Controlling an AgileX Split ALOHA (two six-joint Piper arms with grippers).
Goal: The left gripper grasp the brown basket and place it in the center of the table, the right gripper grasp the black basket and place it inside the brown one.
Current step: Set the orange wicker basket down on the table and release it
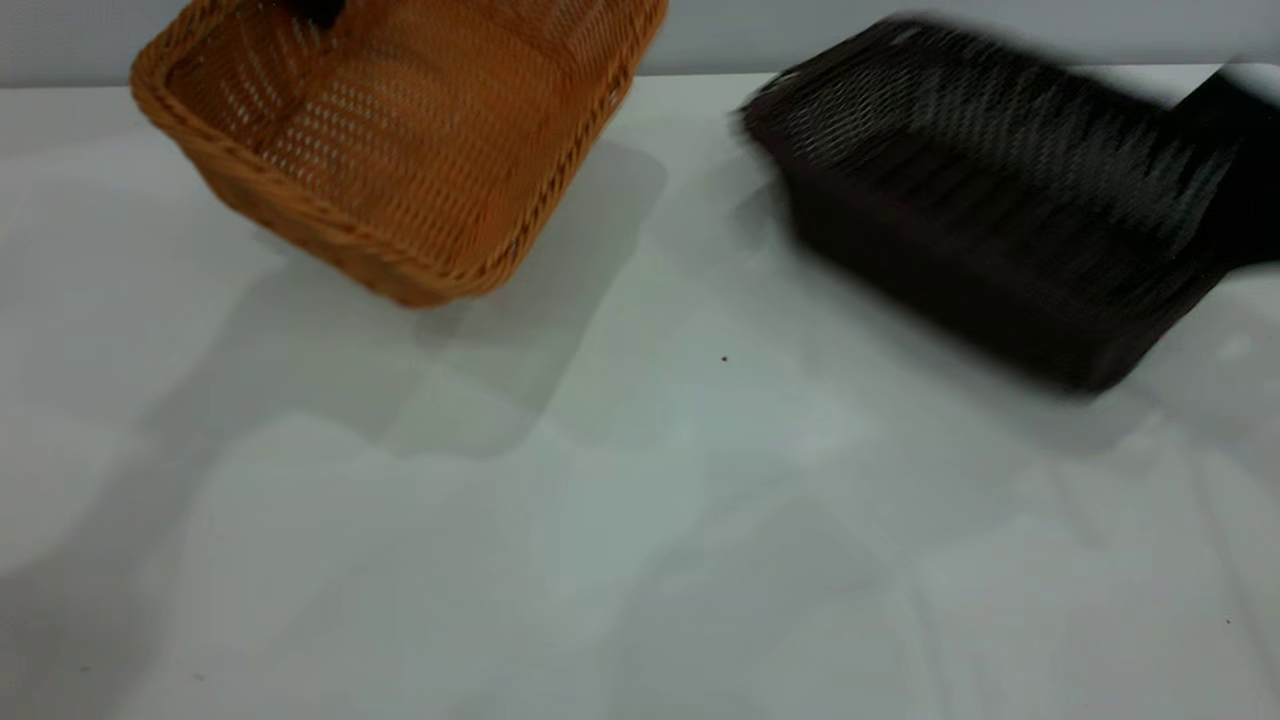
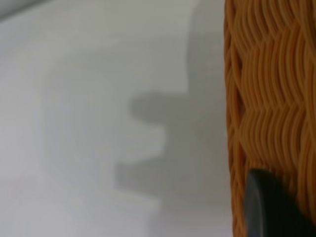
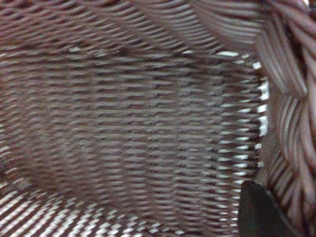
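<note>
Across the whole exterior view stretches the table (image 1: 640,520), a plain pale grey-white surface with soft shadows and a tiny dark speck near its middle, meeting a pale grey wall at the far edge. At the far left the brown basket (image 1: 400,150) is lifted and tipped, its open mouth facing the camera and its near corner lowest, its shadow spread on the table below; its long axis runs diagonally from near left to far right. The left gripper (image 1: 318,10) shows only as a dark shape at its far rim, with one dark finger (image 2: 269,207) lying against the braided wicker; it is clamped on the rim. At the far right the black basket (image 1: 990,200) is blurred and tilted, its long axis slanting toward the near right, where the right gripper (image 1: 1235,150) meets its end; that gripper is clamped too. No writing is legible.
</note>
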